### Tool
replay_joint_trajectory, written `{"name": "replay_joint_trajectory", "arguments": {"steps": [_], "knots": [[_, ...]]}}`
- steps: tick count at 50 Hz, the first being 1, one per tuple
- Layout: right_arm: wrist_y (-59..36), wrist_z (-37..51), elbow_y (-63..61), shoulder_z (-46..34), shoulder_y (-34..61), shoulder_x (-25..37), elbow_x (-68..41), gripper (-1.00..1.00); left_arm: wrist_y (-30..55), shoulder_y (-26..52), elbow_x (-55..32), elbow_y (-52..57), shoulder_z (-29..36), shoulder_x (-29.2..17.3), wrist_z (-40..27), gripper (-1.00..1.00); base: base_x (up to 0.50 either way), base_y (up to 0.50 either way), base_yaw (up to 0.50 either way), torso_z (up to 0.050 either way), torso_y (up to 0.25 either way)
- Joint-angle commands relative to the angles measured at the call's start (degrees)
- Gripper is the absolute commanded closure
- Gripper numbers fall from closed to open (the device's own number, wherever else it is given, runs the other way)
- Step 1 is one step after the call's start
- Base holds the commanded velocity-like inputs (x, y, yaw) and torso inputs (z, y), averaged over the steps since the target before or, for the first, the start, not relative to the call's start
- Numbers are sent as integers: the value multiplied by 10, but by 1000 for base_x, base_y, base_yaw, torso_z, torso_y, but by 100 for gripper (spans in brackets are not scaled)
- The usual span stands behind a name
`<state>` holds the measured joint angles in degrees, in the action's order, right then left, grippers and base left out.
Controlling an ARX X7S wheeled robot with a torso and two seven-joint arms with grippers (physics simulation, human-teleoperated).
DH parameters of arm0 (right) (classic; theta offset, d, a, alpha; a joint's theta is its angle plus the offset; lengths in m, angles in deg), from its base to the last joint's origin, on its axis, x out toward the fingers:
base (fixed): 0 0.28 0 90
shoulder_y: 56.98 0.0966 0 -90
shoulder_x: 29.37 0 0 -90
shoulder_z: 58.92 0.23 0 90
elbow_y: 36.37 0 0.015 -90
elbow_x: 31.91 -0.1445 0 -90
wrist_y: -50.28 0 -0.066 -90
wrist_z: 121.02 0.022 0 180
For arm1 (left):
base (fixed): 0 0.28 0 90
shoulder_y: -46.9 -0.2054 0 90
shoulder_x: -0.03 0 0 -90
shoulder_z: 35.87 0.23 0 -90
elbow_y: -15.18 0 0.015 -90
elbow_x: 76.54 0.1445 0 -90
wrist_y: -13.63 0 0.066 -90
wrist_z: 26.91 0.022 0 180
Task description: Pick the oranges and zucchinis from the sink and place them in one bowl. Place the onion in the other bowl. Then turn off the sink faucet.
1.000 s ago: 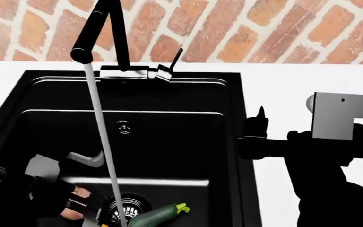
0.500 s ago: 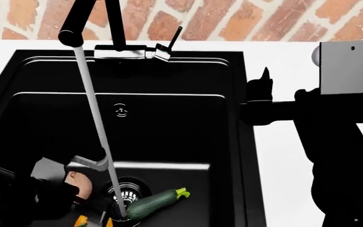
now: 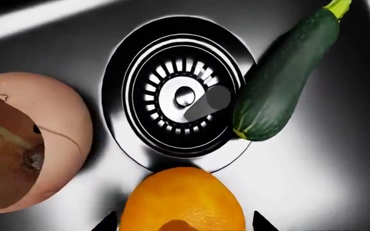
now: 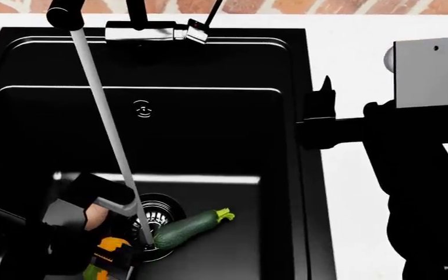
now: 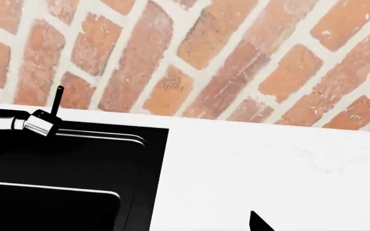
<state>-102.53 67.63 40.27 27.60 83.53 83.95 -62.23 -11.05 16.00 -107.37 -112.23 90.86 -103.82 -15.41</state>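
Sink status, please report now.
Left hand open astride orange. Right hand idle above counter. Onion, zucchini wait; water running.

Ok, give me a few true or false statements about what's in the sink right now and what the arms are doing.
1. Water is running from the sink faucet. True.
2. The zucchini lies across the middle of the drain. False: it lies beside the drain, overlapping only its rim.
3. The orange sits between the left gripper's fingertips. True, though whether they grip it cannot be told.
4. The onion is already out of the sink. False: it rests on the sink floor by the drain.
5. The right gripper is down in the basin. False: it is over the white counter beside the sink.
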Motion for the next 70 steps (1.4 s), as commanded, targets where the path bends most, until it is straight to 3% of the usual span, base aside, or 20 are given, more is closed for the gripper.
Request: {"name": "replay_joint_trajectory", "arguments": {"steps": [1, 8, 18, 25, 32, 33, 38, 41, 44, 46, 50, 63, 66, 70], "knots": [[-9, 5, -6, 2, -1, 1, -5, -100, 7, -3, 2, 23, 11, -5, -3, 100, 0, 0, 0, 0, 0], [-13, 7, -9, 3, 1, 2, -8, -100, 19, -8, -5, 58, 3, -18, -15, 100, 0, 0, 0, 0, 0], [-42, 9, -3, -11, 13, 1, -15, -100, 93, -36, -57, 219, -57, -63, -62, 100, 0, 0, 0, 0, 0], [-86, 30, -2, -21, 30, 0, -14, -100, 139, -33, -107, 313, -146, -89, -97, 100, 0, 0, 0, 0, 0], [-159, 61, -14, -3, 66, -46, -41, -100, 163, -4, -130, 361, -172, -112, -98, 100, 0, 0, 0, 0, 0], [-174, 66, -20, -6, 76, -52, -45, -100, 178, -11, -151, 367, -217, -101, -111, 100, 0, 0, 0, 0, 0], [-232, 95, -10, 15, 104, -105, -63, -100, 221, -33, -182, 441, -263, -116, -151, 100, 0, 0, 0, 0, 0], [-232, 126, 13, 57, 124, -149, -58, -100, 231, -21, -195, 446, -290, -127, -162, 100, 0, 0, 0, 0, 0], [-230, 124, 27, 43, 143, -163, -63, -100, 241, -9, -214, 450, -303, -140, -175, 100, 0, 0, 0, 0, 0], [-232, 128, 33, 43, 150, -171, -66, -100, 245, -5, -253, 452, -313, -149, -208, 100, 0, 0, 0, 0, 0], [-214, 125, 49, 27, 152, -180, -66, -100, 245, 27, -416, 460, -325, -191, -325, 100, 0, 0, 0, 0, 0], [-169, 154, 116, 23, 117, -229, -77, -100, 230, 67, -596, 473, -318, -246, -482, 100, 0, 0, 0, 0, 0], [-152, 192, 154, 25, 124, -232, -142, -100, 225, 94, -612, 464, -318, -266, -490, 100, 0, 0, 0, 0, 0], [-62, 256, 250, -3, 152, -232, -233, -100, 222, 99, -637, 469, -310, -277, -502, 100, 0, 0, 0, 0, 0]]}}
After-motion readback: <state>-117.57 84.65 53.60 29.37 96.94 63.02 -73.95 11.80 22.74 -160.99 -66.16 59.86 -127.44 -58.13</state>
